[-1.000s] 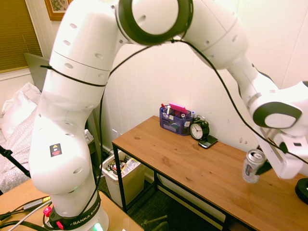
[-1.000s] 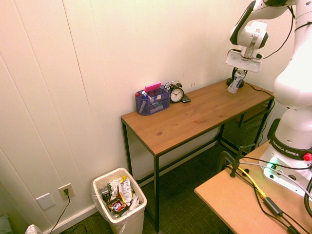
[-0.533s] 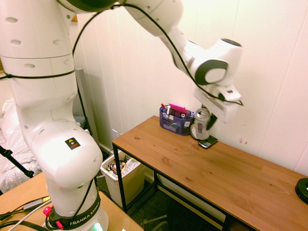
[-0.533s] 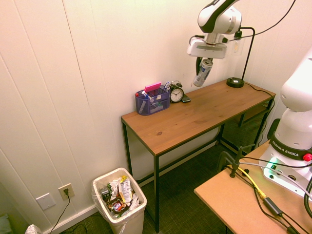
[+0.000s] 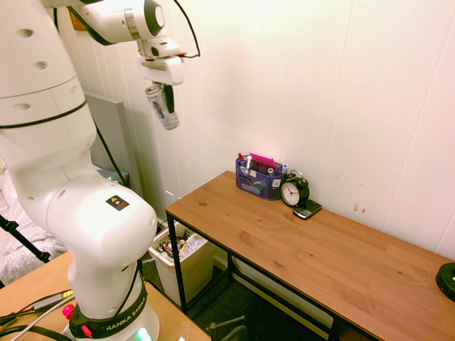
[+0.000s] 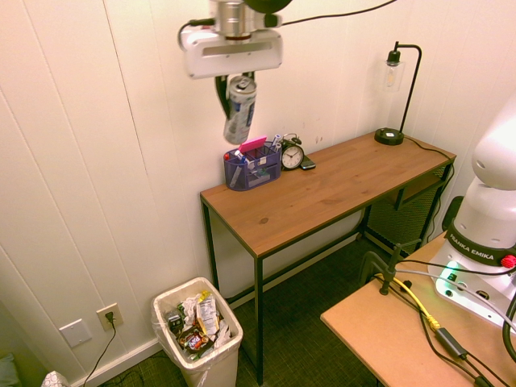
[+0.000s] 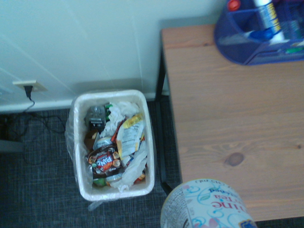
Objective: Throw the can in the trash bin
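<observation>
Second exterior view | gripper: closed on can, can tilted between fingers | trash bin: below gripper, filled with litter

The single white Franka arm rises from its base, bends above the top edge of the first exterior view, and returns to frame as a slender forearm with dark grey trim, which leads to the wrist. The hand housing, a wide pale block with a long recessed slot, hangs below the wrist flange and sits nearly level, slightly tilted in the second exterior view. From its underside the two-finger gripper points downward, its dark fingers closed in a grip and held in mid-air.
</observation>
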You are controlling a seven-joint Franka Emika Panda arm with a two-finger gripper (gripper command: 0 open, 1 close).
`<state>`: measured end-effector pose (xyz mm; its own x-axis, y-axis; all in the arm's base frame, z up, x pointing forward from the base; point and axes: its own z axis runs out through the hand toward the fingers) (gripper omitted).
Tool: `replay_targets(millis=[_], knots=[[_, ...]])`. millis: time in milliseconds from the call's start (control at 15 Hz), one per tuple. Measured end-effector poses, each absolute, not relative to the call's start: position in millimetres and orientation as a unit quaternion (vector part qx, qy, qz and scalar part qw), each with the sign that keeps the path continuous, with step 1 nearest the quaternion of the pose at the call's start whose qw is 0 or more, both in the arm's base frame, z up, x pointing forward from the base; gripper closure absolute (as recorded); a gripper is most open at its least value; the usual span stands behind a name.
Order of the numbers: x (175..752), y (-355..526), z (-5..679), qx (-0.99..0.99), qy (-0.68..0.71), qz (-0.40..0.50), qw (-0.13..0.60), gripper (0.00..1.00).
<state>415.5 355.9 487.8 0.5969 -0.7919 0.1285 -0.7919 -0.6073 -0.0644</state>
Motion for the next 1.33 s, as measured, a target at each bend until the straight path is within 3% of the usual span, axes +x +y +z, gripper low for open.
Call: replay_targets(millis=[600,667,867,1333], knots=[[509,459,292,-0.906,0.417,0.024,-0.062,1.0],[516,466,263,-0.905,0.418,0.026,-0.072,0.0],[548,471,212,-0.897,0.432,0.032,-0.085,0.0],[601,477,229,-0.892,0.442,0.037,-0.08,0.0]])
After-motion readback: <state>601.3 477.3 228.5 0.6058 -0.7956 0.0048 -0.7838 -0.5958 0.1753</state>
